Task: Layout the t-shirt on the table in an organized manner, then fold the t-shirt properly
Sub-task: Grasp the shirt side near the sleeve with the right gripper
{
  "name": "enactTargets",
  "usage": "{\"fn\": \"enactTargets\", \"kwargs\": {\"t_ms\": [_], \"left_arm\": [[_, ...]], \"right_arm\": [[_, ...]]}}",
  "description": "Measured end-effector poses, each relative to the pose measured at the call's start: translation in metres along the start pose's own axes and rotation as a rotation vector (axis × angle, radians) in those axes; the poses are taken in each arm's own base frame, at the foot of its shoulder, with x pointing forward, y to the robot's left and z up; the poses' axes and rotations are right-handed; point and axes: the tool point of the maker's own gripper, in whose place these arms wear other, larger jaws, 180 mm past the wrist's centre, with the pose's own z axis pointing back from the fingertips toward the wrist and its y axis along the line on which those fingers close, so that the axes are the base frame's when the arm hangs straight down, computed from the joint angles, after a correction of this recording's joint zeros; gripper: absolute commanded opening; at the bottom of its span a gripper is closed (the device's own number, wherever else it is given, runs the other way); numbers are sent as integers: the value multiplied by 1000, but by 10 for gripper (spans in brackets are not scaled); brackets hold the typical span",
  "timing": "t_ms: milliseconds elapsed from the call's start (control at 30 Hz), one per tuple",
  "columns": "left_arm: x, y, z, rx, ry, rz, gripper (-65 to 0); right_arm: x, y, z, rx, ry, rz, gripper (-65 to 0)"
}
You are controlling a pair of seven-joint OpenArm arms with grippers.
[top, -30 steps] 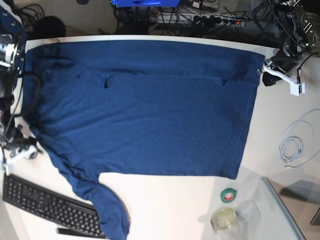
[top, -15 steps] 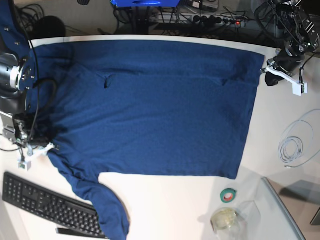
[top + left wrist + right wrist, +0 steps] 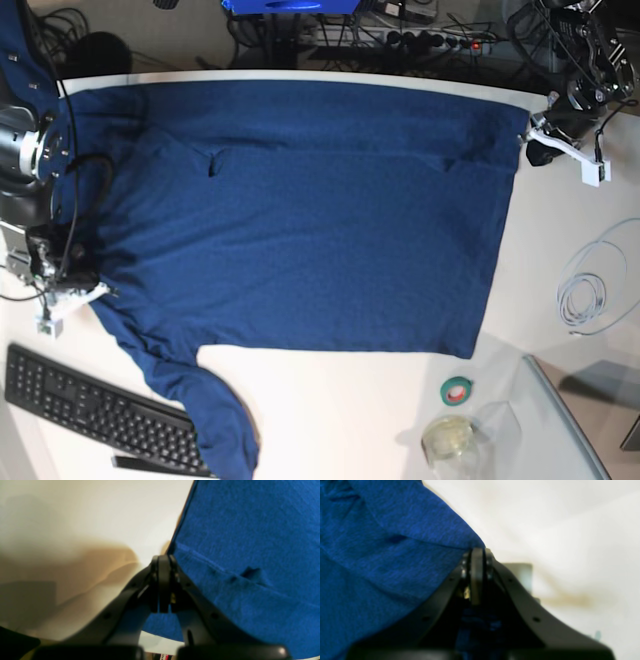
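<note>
The dark blue t-shirt (image 3: 300, 220) lies spread flat across the white table (image 3: 540, 260), with one sleeve trailing toward the front left. My left gripper (image 3: 532, 143) sits at the shirt's far right corner. In the left wrist view its jaws (image 3: 161, 560) are pressed together at the hem of the t-shirt (image 3: 250, 530), and a crease runs out from the tip. My right gripper (image 3: 98, 291) is at the shirt's left edge. In the right wrist view it (image 3: 477, 551) is shut on a peak of the t-shirt (image 3: 382, 555).
A black keyboard (image 3: 90, 410) lies at the front left, partly under the sleeve. A green tape roll (image 3: 458, 390) and a glass jar (image 3: 450, 438) stand at the front right. A coiled white cable (image 3: 590, 290) lies on the right. Cables crowd the floor beyond the far edge.
My right arm moved down onto the shirt's left side, and its jaws closed on the fabric. The left gripper shifted only slightly at the right corner.
</note>
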Motion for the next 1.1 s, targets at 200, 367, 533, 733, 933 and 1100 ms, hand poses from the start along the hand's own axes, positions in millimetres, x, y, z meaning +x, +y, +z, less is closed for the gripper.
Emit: {"fn": "enactTargets", "kwargs": {"t_ms": [200, 367, 533, 733, 933, 1100], "left_arm": [[-1, 0, 0, 0, 1, 0, -650], [-1, 0, 0, 1, 1, 0, -650], [0, 0, 0, 0, 0, 0, -650], [0, 0, 0, 0, 1, 0, -650], [0, 0, 0, 0, 1, -1, -650], [1, -1, 0, -1, -2, -1, -650]], "right_arm": [[25, 11, 8, 43, -65, 48, -648], [26, 21, 26, 45, -66, 121, -648], [25, 27, 49, 35, -63, 173, -648], [-2, 45, 77, 49, -37, 217, -648], [-36, 70, 101, 83, 1, 219, -648], [-70, 71, 102, 86, 102, 212, -641]]}}
